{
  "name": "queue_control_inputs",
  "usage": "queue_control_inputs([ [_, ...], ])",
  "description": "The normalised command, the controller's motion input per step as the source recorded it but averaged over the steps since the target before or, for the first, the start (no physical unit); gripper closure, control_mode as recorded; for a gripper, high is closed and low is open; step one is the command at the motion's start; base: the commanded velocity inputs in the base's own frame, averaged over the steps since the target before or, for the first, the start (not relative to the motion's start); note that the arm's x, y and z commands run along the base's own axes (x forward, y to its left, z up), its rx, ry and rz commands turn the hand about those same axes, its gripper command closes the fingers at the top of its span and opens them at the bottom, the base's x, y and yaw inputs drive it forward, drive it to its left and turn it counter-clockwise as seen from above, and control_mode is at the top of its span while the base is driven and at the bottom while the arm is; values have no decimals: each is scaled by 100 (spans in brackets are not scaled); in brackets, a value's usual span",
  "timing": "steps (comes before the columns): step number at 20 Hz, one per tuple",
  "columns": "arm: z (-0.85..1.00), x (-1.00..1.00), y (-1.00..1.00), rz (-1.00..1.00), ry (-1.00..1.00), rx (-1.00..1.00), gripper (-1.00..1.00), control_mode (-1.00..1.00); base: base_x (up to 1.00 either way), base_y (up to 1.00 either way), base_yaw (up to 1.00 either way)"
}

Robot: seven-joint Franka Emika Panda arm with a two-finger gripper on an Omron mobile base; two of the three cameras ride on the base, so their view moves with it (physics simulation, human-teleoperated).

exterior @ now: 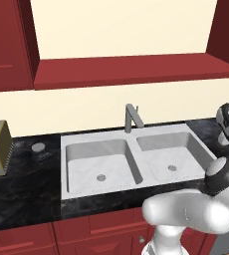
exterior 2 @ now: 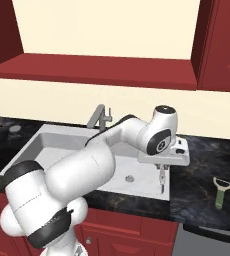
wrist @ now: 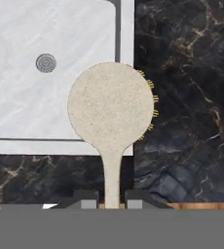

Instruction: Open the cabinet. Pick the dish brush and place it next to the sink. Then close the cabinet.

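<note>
Left base view: the cabinet (exterior: 131, 69) gapes open at twelve o'clock above the sink (exterior: 136, 159), set in the dark counter (exterior: 22, 194). Right base view: the claw (exterior 2: 162, 181) hangs over the sink's right rim. Hand view: claw clamped on the dish brush (wrist: 111, 109) handle, head straddling sink edge and counter.

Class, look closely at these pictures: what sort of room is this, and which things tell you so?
A kitchen, computer-rendered: a double-basin sink with a faucet, a dark marble counter, and an open red wall cabinet.
</note>
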Motion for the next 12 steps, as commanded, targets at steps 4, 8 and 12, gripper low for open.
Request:
queue_control_inputs([
  [4, -37, 24, -35, 0, 2, 0, 100, -100, 0, 0, 0],
  [8, -27, 30, -42, 0, 0, 1, 100, -100, 0, 0, 0],
  [12, -30, 37, -37, 2, 0, 1, 100, -100, 0, 0, 0],
])
